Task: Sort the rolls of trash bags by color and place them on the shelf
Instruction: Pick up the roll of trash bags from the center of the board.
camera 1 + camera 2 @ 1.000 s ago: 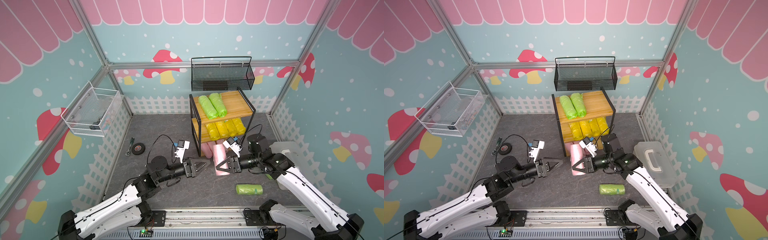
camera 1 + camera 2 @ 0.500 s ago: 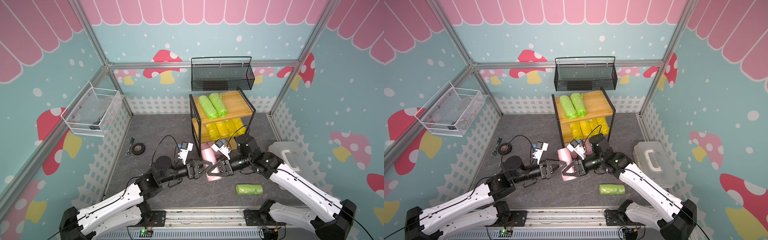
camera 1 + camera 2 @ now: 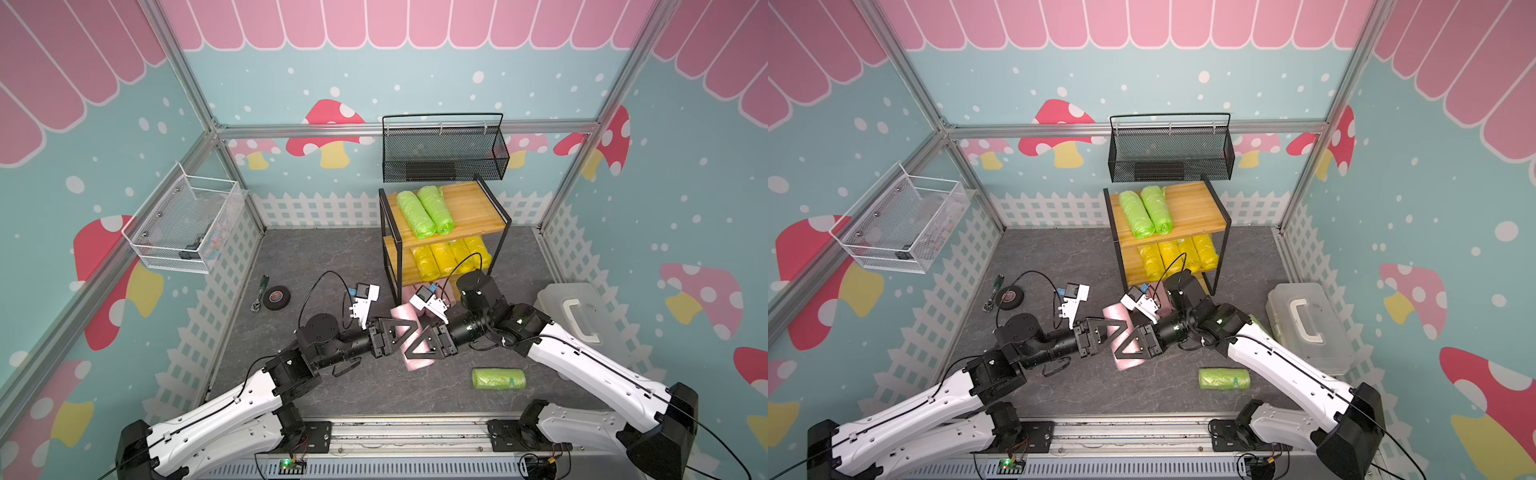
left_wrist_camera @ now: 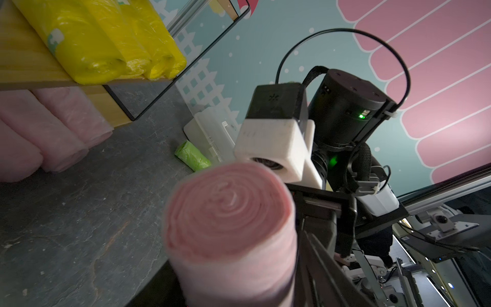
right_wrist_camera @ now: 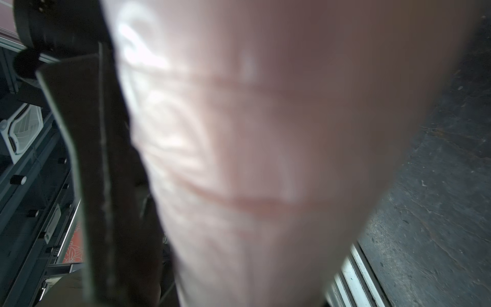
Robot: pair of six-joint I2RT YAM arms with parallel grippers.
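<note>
Right pincer (image 3: 419, 345) is clenched on the pink roll (image 3: 418, 363) and reaches it from 3 o'clock in a top view. Left pincer (image 3: 400, 335) meets the same roll from 9 o'clock, with its jaws on both sides of it. I cannot tell if they press it already. This roll seems lifted off the bench (image 3: 332, 266), and its long axis runs from 11 to 5 o'clock, across both pincers. Shelf (image 3: 473, 208) stands near at 12 o'clock, with other pink rolls (image 4: 53, 127) on its lowest board. I judge this a handover, so one pincer must release first.
</note>
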